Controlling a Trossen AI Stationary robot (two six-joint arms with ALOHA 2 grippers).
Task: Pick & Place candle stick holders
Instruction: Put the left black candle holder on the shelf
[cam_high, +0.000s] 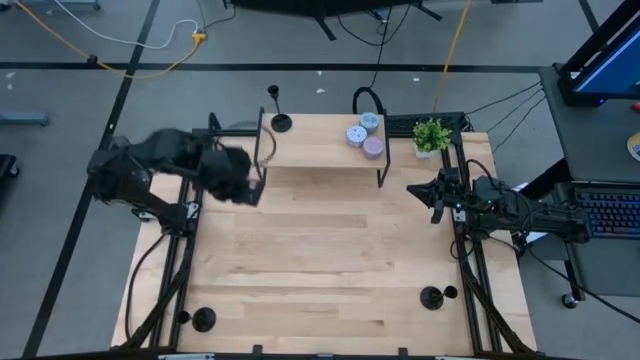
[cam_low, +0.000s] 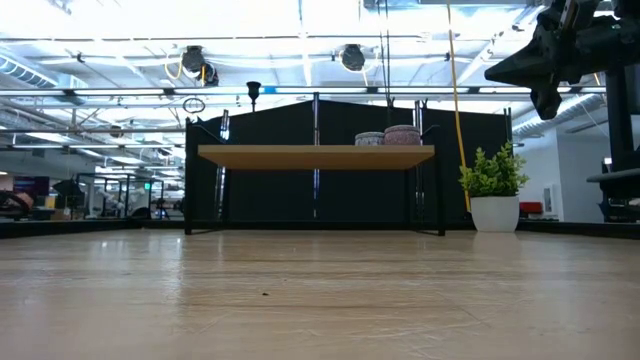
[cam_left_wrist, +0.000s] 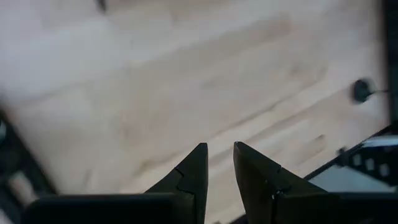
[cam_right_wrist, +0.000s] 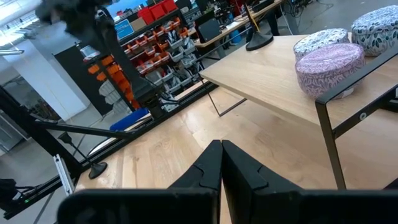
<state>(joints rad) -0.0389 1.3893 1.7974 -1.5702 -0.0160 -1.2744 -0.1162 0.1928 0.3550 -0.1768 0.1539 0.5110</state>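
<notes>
One black candle stick holder (cam_high: 280, 120) stands on its disc base on the left end of the raised wooden shelf (cam_high: 320, 150). It also shows in the low view (cam_low: 253, 95) and the right wrist view (cam_right_wrist: 258, 37). Two more holders stand on the table, near the front left corner (cam_high: 204, 320) and the front right corner (cam_high: 432, 297). One holder shows far off in the left wrist view (cam_left_wrist: 362, 90). My left gripper (cam_high: 252, 188) (cam_left_wrist: 219, 152) hovers by the shelf's left front leg, slightly open and empty. My right gripper (cam_high: 436, 197) (cam_right_wrist: 221, 149) is shut and empty at the table's right edge.
Three pastel pucks (cam_high: 365, 135) sit on the shelf's right end. A small green potted plant (cam_high: 432, 136) stands right of the shelf. Bare wood (cam_high: 320, 260) lies between the shelf and the near edge. Arm frames run along both sides.
</notes>
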